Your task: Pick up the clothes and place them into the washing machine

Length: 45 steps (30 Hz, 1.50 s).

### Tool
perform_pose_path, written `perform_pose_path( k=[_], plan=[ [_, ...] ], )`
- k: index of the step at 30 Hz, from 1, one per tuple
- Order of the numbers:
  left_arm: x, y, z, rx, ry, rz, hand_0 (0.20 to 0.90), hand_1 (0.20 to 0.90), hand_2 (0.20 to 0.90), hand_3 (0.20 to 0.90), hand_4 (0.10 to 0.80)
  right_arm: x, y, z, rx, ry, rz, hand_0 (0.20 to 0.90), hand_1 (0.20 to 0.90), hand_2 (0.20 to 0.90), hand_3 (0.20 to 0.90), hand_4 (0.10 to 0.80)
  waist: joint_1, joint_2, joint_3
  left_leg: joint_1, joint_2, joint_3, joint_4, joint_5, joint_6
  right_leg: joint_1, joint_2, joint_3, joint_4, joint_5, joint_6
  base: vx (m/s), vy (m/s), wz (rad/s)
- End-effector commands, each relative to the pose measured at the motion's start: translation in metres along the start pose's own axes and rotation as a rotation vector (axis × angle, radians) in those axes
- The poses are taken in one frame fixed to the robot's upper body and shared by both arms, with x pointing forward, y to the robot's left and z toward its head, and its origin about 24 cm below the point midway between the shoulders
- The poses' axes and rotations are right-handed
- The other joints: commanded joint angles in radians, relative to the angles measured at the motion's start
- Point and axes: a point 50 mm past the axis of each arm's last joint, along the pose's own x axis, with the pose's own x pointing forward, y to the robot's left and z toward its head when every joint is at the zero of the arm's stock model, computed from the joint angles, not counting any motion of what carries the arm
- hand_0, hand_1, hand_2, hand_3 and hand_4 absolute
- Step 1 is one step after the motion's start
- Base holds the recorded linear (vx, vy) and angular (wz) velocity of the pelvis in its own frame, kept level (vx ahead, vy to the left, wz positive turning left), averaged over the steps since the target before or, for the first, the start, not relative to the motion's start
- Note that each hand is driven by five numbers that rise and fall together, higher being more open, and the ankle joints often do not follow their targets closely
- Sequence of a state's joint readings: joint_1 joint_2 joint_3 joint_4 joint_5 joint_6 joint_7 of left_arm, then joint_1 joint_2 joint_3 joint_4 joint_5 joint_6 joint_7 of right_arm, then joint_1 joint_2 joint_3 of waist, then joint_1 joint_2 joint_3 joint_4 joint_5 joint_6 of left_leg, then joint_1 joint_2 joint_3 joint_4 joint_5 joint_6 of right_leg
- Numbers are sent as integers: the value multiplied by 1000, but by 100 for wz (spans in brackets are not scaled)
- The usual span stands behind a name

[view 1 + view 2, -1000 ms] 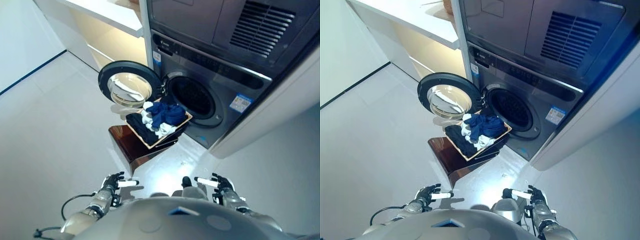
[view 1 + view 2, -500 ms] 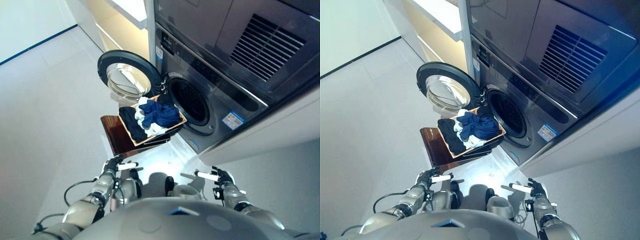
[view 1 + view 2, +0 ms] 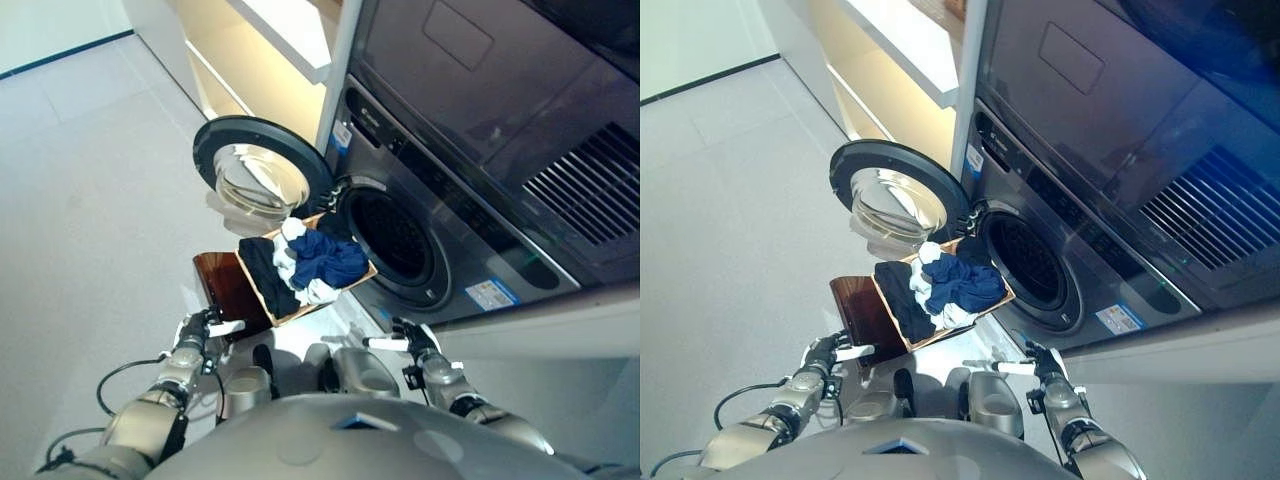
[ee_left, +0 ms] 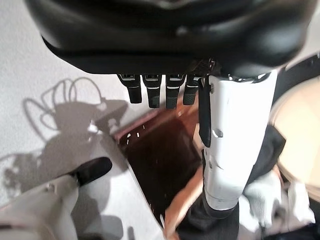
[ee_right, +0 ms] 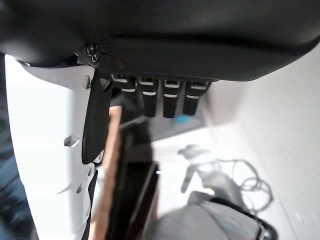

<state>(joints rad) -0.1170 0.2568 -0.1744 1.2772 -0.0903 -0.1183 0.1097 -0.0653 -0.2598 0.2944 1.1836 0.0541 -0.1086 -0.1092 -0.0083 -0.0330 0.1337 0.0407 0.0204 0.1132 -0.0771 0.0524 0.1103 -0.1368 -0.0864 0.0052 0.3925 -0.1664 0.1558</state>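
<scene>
Clothes (image 3: pixel 310 262) sit mid-frame, above both relaxed, empty hands; left hand (image 3: pixel 196 331) is nearer than right hand (image 3: pixel 411 338).

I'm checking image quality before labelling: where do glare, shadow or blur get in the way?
Left eye view: the open door's glass mirrors the room, and a bright patch glares off the floor below the basket. Left wrist view: sharp shadows on the floor; the clothes past the left hand are blurred. Right wrist view: everything past the right hand is soft.
</scene>
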Motion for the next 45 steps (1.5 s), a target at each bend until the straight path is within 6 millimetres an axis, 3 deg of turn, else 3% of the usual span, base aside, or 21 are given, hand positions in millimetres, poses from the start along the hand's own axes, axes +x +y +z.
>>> perform_pose_path(
  k=[1,2,3,4,5,6,7,10,20,24,29,37,40,45],
  plan=[
    [3,13,16,43,-73,27,900,900,900,900,800,5,-41,42,-84,-157,-106,900,900,900,900,800,21,4,-40,-24,41,-31,-2,12,-154,42,-91,-17,-240,197,-5,320,-199,70],
    [2,17,11,32,-55,39,900,900,900,900,800,4,-56,65,-185,-251,-127,900,900,900,900,800,9,-27,-54,-6,32,-40,-3,-14,-166,48,-130,15,-332,249,20,165,-58,46],
    [2,17,11,32,-55,39,900,900,900,900,800,3,-56,64,-186,-251,-127,900,900,900,900,800,8,-27,-52,-3,32,-41,-3,-15,-166,53,-131,13,-333,248,20,249,-159,62],
    [0,20,-4,32,-11,45,900,900,900,900,800,2,-60,67,-253,-266,-113,900,900,900,900,800,24,-64,-76,11,29,-31,-8,-24,-176,81,-134,12,-383,269,41,100,-97,51],
    [0,20,-4,32,-10,45,900,900,900,900,800,2,-60,67,-254,-266,-113,900,900,900,900,800,23,-64,-76,12,29,-32,-8,-24,-176,83,-134,11,-384,269,41,204,-216,58],
    [-3,20,-16,28,26,41,900,900,900,900,800,-3,-72,85,-332,-345,-142,900,900,900,900,800,29,-75,-90,14,43,-40,-10,-25,-185,98,-117,0,-410,279,44,110,-119,39],
    [-3,19,-16,28,26,41,900,900,900,900,800,-3,-72,85,-332,-344,-142,900,900,900,900,800,28,-74,-90,14,43,-41,-10,-25,-185,100,-117,-2,-411,279,44,153,-168,51],
    [-7,12,-30,48,59,3,900,900,900,900,800,-10,-100,95,-450,-375,-213,900,900,900,900,800,37,-74,-106,11,61,-66,-10,-26,-198,147,-100,-42,-443,259,32,94,-97,42],
    [-8,1,-29,72,42,-35,900,900,900,900,800,-16,-116,115,-538,-433,-258,900,900,900,900,800,50,-57,-108,9,74,-91,-10,-27,-211,179,-84,-66,-465,239,20,37,-26,7],
    [-8,-1,-29,75,39,-40,900,900,900,900,800,-17,-112,125,-503,-475,-255,900,900,900,900,800,55,-53,-108,11,74,-91,-10,-30,-211,185,-84,-68,-468,237,21,16,5,7],
    [-10,-5,-36,74,60,-47,900,900,900,900,800,-16,-95,139,-325,-548,-190,900,900,900,900,800,64,-48,-110,18,71,-86,-10,-34,-209,195,-86,-66,-473,234,20,6,4,1],
    [-10,-12,-32,34,46,-49,900,900,900,900,800,-18,-64,182,222,-693,-28,900,900,900,900,800,89,-19,-107,31,68,-83,-10,-34,-210,206,-90,-69,-472,222,15,1,2,-1],
    [-10,-13,-31,25,41,-46,900,900,900,900,800,-19,-56,185,321,-703,18,900,900,900,900,800,90,-10,-108,34,69,-84,-10,-31,-212,211,-88,-71,-469,217,11,0,0,0],
    [-11,-18,-31,29,39,-52,900,900,900,900,800,-18,-18,177,518,-673,165,900,900,900,900,800,84,22,-118,58,74,-83,-8,-29,-211,226,-81,-73,-450,190,-3,-11,-18,2]
  ],
)
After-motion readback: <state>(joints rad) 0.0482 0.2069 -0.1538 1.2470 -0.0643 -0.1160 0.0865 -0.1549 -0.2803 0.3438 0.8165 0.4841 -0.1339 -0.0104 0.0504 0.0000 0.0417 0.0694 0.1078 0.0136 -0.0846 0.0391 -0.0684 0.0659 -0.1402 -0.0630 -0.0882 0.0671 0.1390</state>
